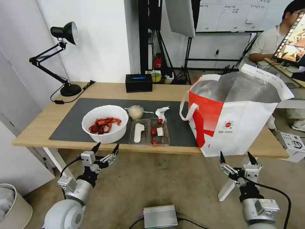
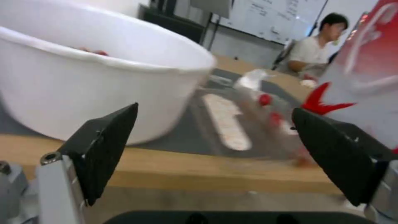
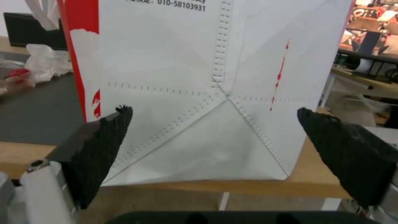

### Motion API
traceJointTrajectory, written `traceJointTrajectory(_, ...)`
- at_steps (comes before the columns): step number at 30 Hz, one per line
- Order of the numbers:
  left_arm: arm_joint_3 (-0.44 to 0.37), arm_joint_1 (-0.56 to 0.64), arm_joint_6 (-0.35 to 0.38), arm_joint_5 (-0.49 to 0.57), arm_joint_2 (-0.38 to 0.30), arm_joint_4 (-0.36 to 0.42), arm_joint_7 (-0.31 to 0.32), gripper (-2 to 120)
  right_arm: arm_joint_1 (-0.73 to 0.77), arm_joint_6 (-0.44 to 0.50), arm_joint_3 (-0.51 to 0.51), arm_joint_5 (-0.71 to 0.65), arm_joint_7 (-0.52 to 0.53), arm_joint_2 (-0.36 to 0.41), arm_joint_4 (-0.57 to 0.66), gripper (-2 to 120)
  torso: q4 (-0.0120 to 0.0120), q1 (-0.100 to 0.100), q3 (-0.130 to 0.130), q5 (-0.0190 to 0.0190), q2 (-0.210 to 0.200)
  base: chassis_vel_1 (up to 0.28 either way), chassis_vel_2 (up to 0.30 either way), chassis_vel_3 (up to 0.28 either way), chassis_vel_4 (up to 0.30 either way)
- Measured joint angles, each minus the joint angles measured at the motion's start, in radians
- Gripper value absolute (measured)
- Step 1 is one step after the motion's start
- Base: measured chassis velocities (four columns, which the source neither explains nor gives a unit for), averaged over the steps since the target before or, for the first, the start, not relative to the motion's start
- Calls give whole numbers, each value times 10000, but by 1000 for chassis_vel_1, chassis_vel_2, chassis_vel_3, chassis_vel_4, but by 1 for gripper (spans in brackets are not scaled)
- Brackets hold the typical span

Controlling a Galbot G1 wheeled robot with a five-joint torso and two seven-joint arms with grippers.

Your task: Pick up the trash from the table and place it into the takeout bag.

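Observation:
On the dark mat of the wooden table [image 1: 41,127] lies the trash: a white bowl [image 1: 105,123] of red crayfish shells, a knotted clear bag [image 1: 136,112], a crumpled white tissue [image 1: 161,112] and an open clear container [image 1: 150,131] with red tomatoes. The takeout bag [image 1: 233,111], white and red with foil lining, stands open at the table's right end. My left gripper [image 1: 105,148] is held open in front of the front edge, just before the bowl [image 2: 95,77]. Open too, my right gripper [image 1: 235,156] sits before the bag's lower front face [image 3: 199,93].
A black desk lamp [image 1: 62,57] stands at the back left and a black box [image 1: 138,82] at the back middle. A silver box [image 1: 160,216] lies on the floor between my arms. A person sits behind the bag at the far right.

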State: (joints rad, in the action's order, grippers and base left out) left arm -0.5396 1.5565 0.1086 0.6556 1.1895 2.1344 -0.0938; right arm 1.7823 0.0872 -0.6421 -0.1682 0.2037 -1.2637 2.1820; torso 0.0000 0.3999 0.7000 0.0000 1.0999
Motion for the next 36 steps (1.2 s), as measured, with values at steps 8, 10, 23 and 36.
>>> traceJointTrajectory(8, 610, -358, 1565, 2542, -240, 1177, 1723, 100, -24, 14, 69, -2, 3, 34, -13, 100, -1, 1, -1, 0, 0, 0, 0, 0, 0)
traceJointTrajectory(10, 696, -439, 1696, 3115, -261, 1305, 2177, 100, -31, 16, 83, -9, 3, 61, -19, 100, -1, 1, 0, 0, 0, 0, 0, 0, 0)
traceJointTrajectory(23, 1829, -1464, 1708, 7198, 510, 1880, 6760, 100, -104, 44, 149, -90, 3, 196, -209, 100, 0, 0, 0, 0, 0, 0, 0, 0, 0)
traceJointTrajectory(36, 2313, -1738, 1443, 7727, 1592, 1995, 7671, 100, -231, 50, 320, -32, 27, 158, -415, 100, -1, 1, 0, 2, 0, 0, 0, 0, 0)
